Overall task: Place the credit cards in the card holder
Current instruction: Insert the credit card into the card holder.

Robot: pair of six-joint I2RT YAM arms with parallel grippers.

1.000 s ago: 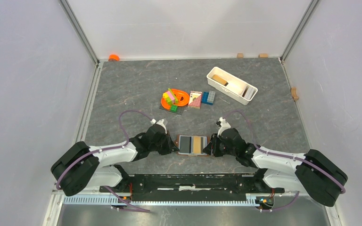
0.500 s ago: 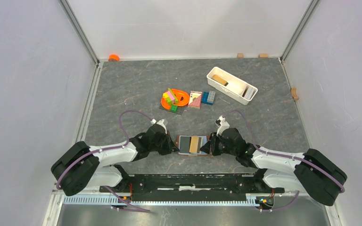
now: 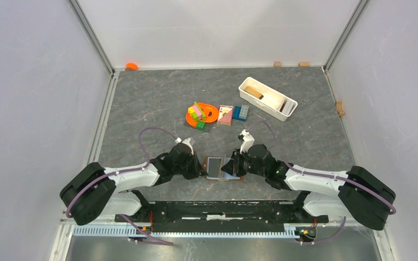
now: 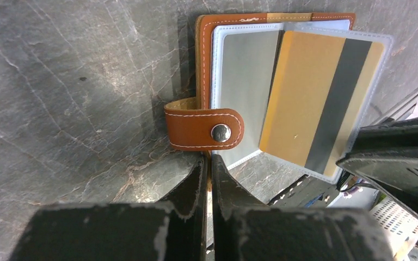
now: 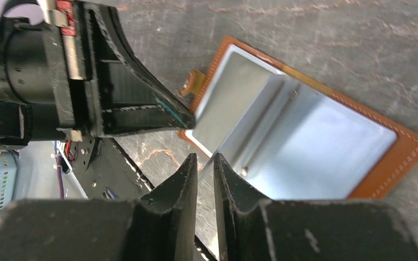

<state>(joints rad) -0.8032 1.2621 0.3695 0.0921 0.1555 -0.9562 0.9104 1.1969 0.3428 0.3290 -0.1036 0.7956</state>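
- The left gripper is sitting fully closed, its tips touching the card holder at the edge just beside the snap strap. Whether it is pinching anything cannot be told.
- The right gripper is pinching the free edge of a clear sleeve, with its jaws nearly together, on the card holder's side opposite the strap.
- The sleeve is standing tilted above the card holder's open pages, carrying a tan card.
- The card holder is lying open on the table between both grippers, with a grey card showing in the page nearest the strap.

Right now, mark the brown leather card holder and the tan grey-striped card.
brown leather card holder (image 4: 191,128): left wrist view, snap strap.
tan grey-striped card (image 4: 294,98): left wrist view, tan face.
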